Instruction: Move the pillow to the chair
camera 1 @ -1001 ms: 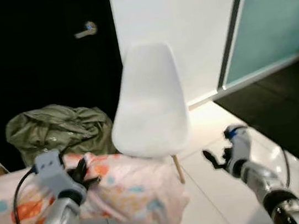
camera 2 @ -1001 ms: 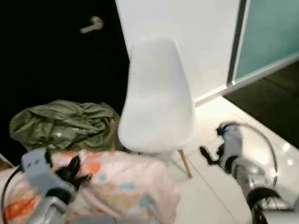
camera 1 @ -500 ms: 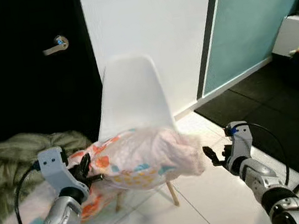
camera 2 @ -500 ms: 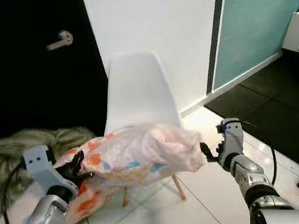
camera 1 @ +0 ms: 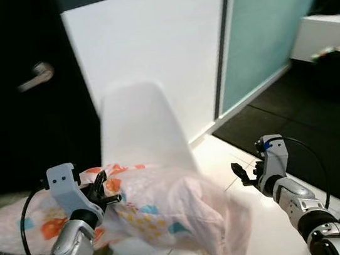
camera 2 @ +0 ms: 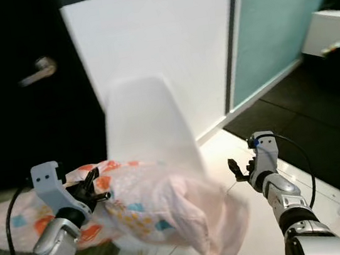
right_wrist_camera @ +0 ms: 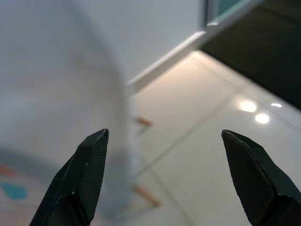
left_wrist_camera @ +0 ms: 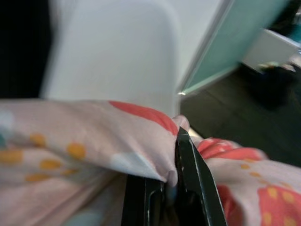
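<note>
While my left gripper [camera 1: 101, 192] clamps the pillow [camera 1: 169, 213] over the chair [camera 1: 142, 134] seat, release remains; right gripper [camera 1: 243, 174] spread, empty.

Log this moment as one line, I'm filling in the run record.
left hand: shut on pillow | pillow: held in the air above chair seat | right hand: open, beside chair

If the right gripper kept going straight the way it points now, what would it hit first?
Probably the tiled floor: in the wrist view it lies ahead between the open jaws of the right gripper, with the white chair off to the left. Blur makes the depth uncertain.
</note>
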{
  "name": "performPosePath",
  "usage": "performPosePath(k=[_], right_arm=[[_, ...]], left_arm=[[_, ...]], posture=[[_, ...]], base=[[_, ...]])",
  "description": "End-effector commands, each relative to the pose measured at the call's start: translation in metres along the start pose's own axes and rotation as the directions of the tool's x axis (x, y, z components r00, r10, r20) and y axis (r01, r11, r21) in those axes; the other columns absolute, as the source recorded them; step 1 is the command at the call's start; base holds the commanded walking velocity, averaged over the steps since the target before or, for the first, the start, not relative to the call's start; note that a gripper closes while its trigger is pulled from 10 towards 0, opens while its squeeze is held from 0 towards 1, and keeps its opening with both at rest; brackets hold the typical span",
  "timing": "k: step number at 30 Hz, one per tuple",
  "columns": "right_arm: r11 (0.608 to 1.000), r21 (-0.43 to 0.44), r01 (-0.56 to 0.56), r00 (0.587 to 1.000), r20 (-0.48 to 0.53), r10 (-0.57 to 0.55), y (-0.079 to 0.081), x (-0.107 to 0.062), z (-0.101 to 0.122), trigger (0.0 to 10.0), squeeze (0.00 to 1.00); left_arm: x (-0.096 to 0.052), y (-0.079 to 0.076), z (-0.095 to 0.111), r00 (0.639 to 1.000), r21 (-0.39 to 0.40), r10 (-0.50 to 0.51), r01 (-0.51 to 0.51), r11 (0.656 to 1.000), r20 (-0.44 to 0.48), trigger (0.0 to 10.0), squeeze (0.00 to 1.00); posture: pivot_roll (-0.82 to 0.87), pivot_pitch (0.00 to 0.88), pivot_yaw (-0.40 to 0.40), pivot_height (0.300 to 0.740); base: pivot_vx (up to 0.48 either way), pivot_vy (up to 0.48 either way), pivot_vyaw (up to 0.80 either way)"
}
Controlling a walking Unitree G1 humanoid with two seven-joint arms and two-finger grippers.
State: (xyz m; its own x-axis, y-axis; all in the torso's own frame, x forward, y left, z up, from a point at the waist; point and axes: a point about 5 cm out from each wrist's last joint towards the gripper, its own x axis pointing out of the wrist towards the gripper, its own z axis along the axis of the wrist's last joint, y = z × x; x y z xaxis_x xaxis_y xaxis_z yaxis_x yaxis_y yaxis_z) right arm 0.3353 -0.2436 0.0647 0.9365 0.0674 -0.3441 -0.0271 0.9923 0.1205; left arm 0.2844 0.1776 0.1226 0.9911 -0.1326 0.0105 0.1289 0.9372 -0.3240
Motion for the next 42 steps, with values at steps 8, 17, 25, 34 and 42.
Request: performPosePath(k=[8, 17, 25, 34, 42], right_arm=[[1.000, 0.025, 0.002, 1.000, 0.025, -0.003, 0.002, 0.001, 0.003, 10.0, 0.00], [0.999, 0.033, -0.011, 0.999, 0.039, 0.009, 0.004, 0.002, 0.004, 10.0, 0.00], [0.999, 0.030, -0.013, 1.000, 0.023, 0.012, 0.006, 0.002, 0.000, 10.0, 0.00], [0.999, 0.002, 0.054, 0.998, -0.042, -0.054, -0.002, -0.001, -0.008, 10.0, 0.00], [0.992, -0.025, 0.125, 0.987, -0.104, -0.127, -0.008, -0.003, -0.014, 10.0, 0.00]], left_arm=[[0.005, -0.009, 0.018, 0.995, 0.031, -0.036, 0.034, 0.999, 0.089, 10.0, 0.00], [0.013, -0.009, 0.026, 0.993, 0.064, 0.011, -0.018, 0.998, 0.117, 10.0, 0.00], [0.023, 0.003, 0.012, 0.991, 0.211, 0.131, -0.121, 0.970, -0.035, 10.0, 0.00], [0.021, 0.008, -0.003, 0.979, 0.208, 0.165, -0.138, 0.968, -0.120, 10.0, 0.00], [0.022, 0.007, -0.009, 0.973, 0.190, 0.155, -0.122, 0.974, -0.169, 10.0, 0.00]], posture=[[-0.24, 0.013, 0.028, 0.730], [-0.23, 0.024, 0.035, 0.730], [-0.24, 0.032, 0.043, 0.730], [-0.24, 0.035, 0.050, 0.730], [-0.24, 0.033, 0.048, 0.730]], base=[[0.468, 0.000, 0.00], [0.468, 0.000, 0.00], [0.116, 0.000, 0.00], [0.000, 0.000, 0.00], [0.000, 0.000, 0.00]])
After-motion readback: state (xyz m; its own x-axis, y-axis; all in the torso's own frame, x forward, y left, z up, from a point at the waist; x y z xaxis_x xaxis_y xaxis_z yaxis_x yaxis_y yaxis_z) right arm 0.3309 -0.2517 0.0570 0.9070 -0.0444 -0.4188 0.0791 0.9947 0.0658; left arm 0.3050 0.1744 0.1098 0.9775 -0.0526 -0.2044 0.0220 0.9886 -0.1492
